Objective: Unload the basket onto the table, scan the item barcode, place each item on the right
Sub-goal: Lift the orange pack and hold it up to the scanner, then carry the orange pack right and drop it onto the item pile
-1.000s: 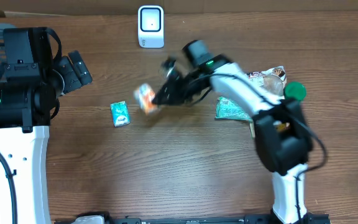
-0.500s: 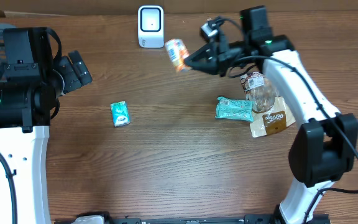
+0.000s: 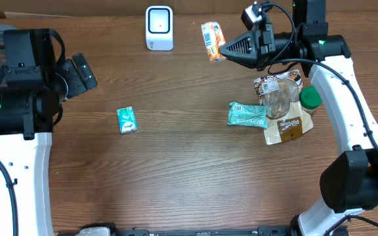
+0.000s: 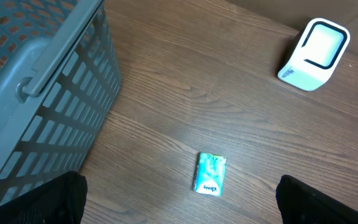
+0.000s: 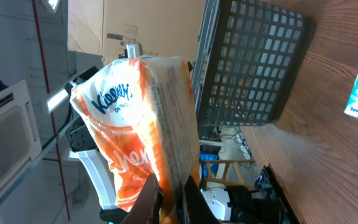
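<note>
While the right gripper (image 3: 223,49) is shut tight, an orange tissue packet (image 3: 210,40) is pinched by one end and held up in the air; it is kept near the white scanner (image 3: 159,27), on its right side, and is not touching it. In the right wrist view, blue letters that begin "Kleen" can be read on the packet; white letters lower down are partly hidden by the fingers (image 5: 146,202). A small teal packet (image 4: 210,174) is seen lying flat on the wooden table (image 3: 176,177), well apart from the scanner; a blue word like "Kleenex" is printed on it, but it is too small to be sure. A grey basket (image 4: 36,93) with holes in its walls is set at the left; only part of its inside can be seen. On the right, a bigger teal packet (image 3: 247,114), a brown bag (image 3: 287,128), a clear bag (image 3: 277,92) and a green lid (image 3: 310,98) are heaped close together; their writing cannot be read. The left gripper (image 3: 83,72) is spread wide open and nothing is held in it.
</note>
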